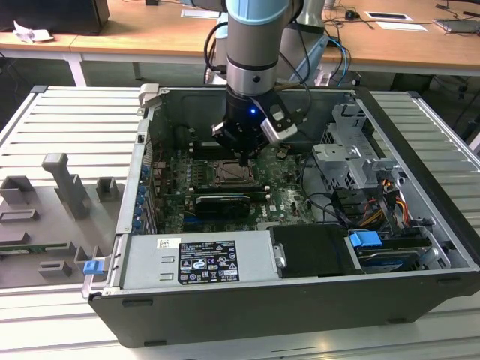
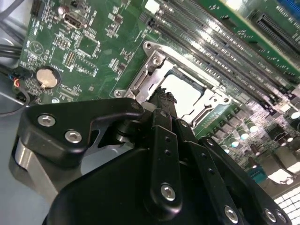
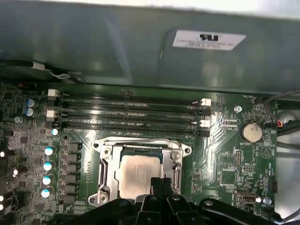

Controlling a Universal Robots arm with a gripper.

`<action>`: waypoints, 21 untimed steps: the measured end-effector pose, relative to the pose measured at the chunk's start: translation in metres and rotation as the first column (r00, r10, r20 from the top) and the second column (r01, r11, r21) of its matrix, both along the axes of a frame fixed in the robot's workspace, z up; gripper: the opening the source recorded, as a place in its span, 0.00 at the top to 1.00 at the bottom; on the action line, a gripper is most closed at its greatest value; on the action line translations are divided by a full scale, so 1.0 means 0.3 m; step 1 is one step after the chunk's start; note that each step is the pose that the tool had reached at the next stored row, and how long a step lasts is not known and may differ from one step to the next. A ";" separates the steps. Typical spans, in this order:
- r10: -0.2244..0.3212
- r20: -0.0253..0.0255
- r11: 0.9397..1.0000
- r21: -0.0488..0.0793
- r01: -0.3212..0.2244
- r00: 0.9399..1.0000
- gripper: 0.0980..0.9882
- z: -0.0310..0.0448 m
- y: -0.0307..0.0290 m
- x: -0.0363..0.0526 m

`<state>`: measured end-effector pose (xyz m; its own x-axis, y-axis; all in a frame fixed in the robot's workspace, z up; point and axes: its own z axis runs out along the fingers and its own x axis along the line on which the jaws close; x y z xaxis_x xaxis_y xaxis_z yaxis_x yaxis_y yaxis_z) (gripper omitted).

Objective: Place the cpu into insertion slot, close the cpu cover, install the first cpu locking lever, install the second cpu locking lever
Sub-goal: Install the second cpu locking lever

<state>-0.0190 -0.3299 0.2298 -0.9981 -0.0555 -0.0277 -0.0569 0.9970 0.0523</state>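
Silvery metal frames the slot [image 3: 140,173], and the pale cpu [image 3: 138,176] already lies flat inside it, its top showing through the window of the cover [image 3: 176,161], which looks folded down over the chip in both wrist views. The socket sits on the green board [image 1: 281,191] inside the open case [image 1: 420,225], toward the far side, with the long memory slots [image 3: 131,112] just beside it.

The gripper [image 3: 159,183] hangs straight over the socket. Its fingers [image 2: 161,101] are drawn together into a narrow tip, nothing between them, and that tip sits at the right-hand side of the cover, touching it or nearly so; which of the two cannot be told.

Judging from this, placing the chip is done and the cover is down or all but down, so the step in hand is pressing the cover flat or starting on the first lever. The levers themselves are hard to make out along the frame. That move would call for a steady push with the closed tip kept on metal, clear of the chip's top and the small parts [image 3: 48,165] beside the socket.
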 end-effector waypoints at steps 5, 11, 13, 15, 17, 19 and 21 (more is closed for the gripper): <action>0.000 0.000 1.000 0.000 0.000 1.000 0.99 0.004 -0.010 0.000; 0.000 0.000 1.000 0.000 0.000 1.000 0.99 0.004 -0.017 0.000; 0.000 0.000 1.000 0.000 0.000 1.000 0.99 0.004 -0.020 0.000; 0.000 0.000 1.000 0.000 0.000 1.000 0.99 0.004 -0.022 0.000; 0.000 0.000 1.000 0.000 0.000 1.000 0.99 0.003 -0.024 0.000; 0.000 0.000 1.000 0.000 0.000 1.000 0.99 0.003 -0.025 0.000; 0.000 0.000 1.000 0.000 0.000 1.000 0.99 0.002 -0.032 0.000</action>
